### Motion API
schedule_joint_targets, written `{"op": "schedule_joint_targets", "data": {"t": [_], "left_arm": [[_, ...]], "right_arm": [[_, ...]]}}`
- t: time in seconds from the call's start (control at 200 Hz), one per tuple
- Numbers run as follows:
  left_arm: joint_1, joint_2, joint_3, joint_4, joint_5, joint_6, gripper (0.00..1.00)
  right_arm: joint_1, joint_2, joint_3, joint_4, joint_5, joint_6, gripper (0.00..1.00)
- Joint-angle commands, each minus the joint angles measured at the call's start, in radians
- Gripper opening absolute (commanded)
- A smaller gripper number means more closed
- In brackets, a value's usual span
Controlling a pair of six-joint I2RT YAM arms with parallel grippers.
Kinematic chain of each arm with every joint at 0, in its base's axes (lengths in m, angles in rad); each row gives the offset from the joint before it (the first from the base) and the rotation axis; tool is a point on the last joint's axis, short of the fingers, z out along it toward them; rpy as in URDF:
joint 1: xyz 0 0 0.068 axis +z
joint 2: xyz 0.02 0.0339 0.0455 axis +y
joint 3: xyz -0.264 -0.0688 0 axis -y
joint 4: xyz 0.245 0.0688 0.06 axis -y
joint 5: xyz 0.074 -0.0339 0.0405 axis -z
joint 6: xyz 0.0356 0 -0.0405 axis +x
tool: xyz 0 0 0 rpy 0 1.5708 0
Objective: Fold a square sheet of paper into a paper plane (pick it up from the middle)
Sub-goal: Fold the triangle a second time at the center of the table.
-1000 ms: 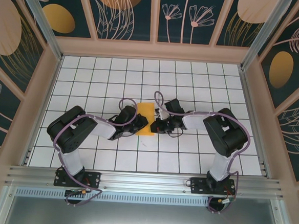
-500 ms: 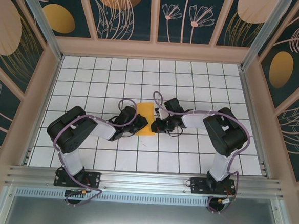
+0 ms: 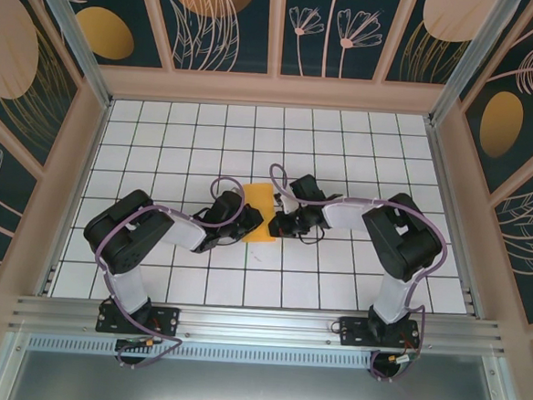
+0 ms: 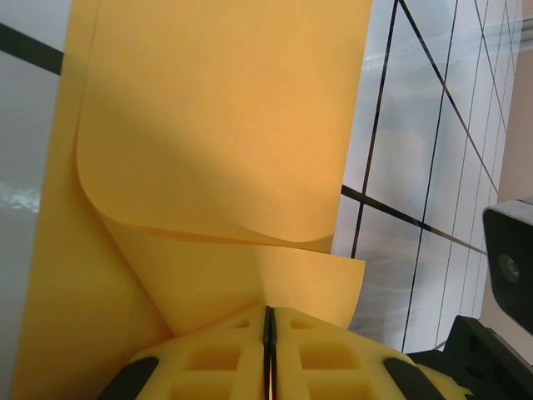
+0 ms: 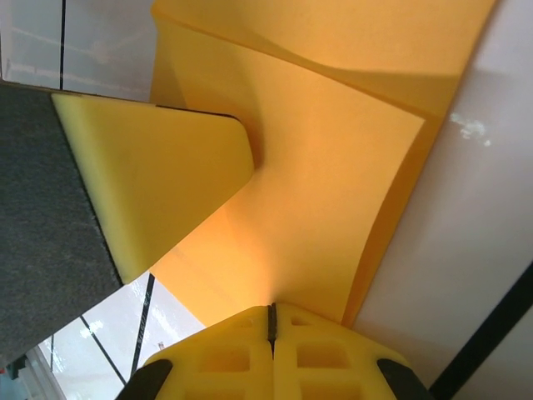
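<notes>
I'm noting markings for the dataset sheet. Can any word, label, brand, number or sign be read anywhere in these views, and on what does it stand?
None can be read.
The sheet of paper is plain on every face that shows.
The table carries only black grid lines and a few faint marks, none readable.
The wall panels show painted plants and ovals, no lettering.
Any marks on the arm bases are too small to tell.
</notes>
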Motion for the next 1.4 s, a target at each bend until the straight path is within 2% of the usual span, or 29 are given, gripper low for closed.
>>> {"op": "schedule_joint_targets", "data": {"t": [0.0, 0.235, 0.896, 1.136, 1.391], "left_arm": [[0.0, 0.026, -0.031, -0.09, -0.039, -0.004, 0.13], [0.0, 0.033, -0.032, -0.085, -0.042, -0.019, 0.11], [0.0, 0.038, -0.026, -0.099, -0.049, -0.017, 0.1], [0.0, 0.042, -0.026, -0.093, -0.042, -0.017, 0.1], [0.0, 0.041, -0.023, -0.099, -0.041, -0.011, 0.1]], "right_arm": [[0.016, 0.011, -0.019, -0.198, 0.106, -0.076, 0.0], [0.041, 0.004, -0.006, -0.263, 0.171, -0.127, 0.0], [0.044, -0.028, 0.008, -0.373, 0.153, -0.17, 0.0], [0.048, -0.027, 0.016, -0.411, 0.212, -0.166, 0.0], [0.05, -0.071, 0.013, -0.43, 0.213, -0.171, 0.0]]}}
